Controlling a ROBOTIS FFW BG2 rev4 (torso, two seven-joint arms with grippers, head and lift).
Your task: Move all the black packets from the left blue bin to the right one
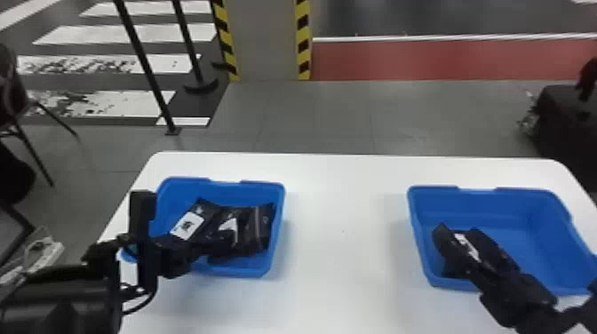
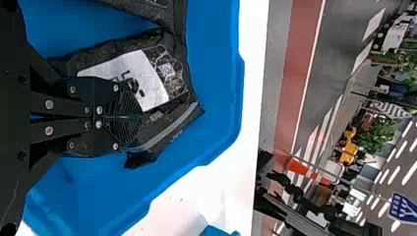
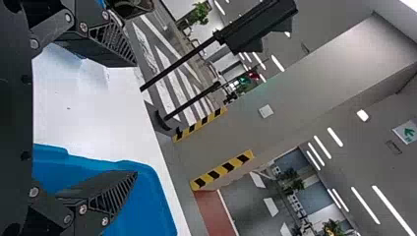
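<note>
seen from the head camera, black packets [image 1: 226,231] lie bunched and overlapping in the left blue bin [image 1: 262,188], toward its right side, one with a white label [image 1: 187,225] facing up. the left gripper [image 1: 202,249] is down inside that bin, over the near part of the pile; in the left wrist view its two fingers [image 2: 105,98] are pressed together at the labelled packet [image 2: 174,73], though whether packet film is pinched between them cannot be told. a packet edge with a pale strip [image 2: 179,123] runs out beside the fingertips. across the white table [image 1: 346,222], the right gripper [image 1: 511,282] is over the right blue bin [image 1: 533,222], its two fingers spread wide with nothing held between them in the right wrist view. at its end in the head view is a dark shape [image 1: 448,246] with a white patch, over the bin's left part; where gripper stops and any packet starts cannot be made out. the two bins stand well apart on the tabletop. on the floor past the table are a column [image 1: 266,40] edged in yellow and black stripes, slim black posts [image 1: 146,66], a chair [image 1: 9,89] at the left, and a bulky black object [image 1: 559,115] at the right.
</note>
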